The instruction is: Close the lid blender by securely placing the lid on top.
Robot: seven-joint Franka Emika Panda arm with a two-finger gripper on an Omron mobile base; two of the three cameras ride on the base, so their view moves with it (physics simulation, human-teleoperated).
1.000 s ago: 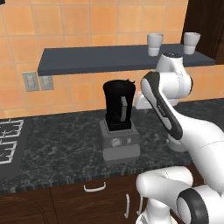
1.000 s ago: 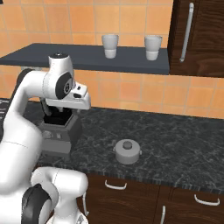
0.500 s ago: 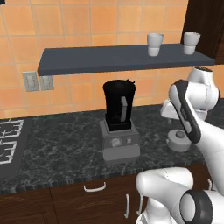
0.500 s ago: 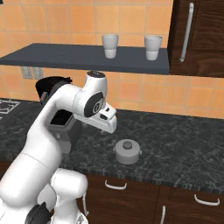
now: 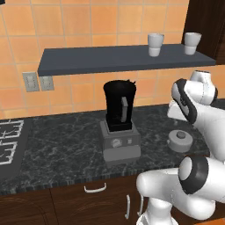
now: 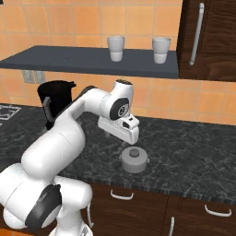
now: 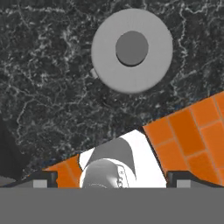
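**Lid loose on the bench, blender uncovered: where the pickup could slip**

The lid [image 7: 132,50] lies flat on the dark speckled bench [image 6: 193,156], raised cap upward. It sits in the upper middle of the hand view, at centre right in the left base view [image 5: 179,140], and at lower centre in the right base view [image 6: 134,160]. Nothing is touching it.

The hand [image 6: 125,133] hovers just above and beside the lid, at centre frame in the right base view. It holds nothing. Its finger tips [image 7: 43,178] peek in at the bottom corners of the hand view, set wide apart, so it looks open.

The blender [image 5: 119,123] stands well apart from the lid, at centre frame in the left base view, its black jar open at the top.

Risks, as a judgement:
- In the hand view the lid sits above centre, not between the fingers. Coming down from here could land a finger on the disc rather than around it.
- The disc is low and smooth. A pinch on its rim may skid it across the bench, so the central cap looks the safer hold.
- A lid gripped tilted would sit crooked on the jar rim and fail to seat.
- Carrying it across, the arm could knock the tall jar.
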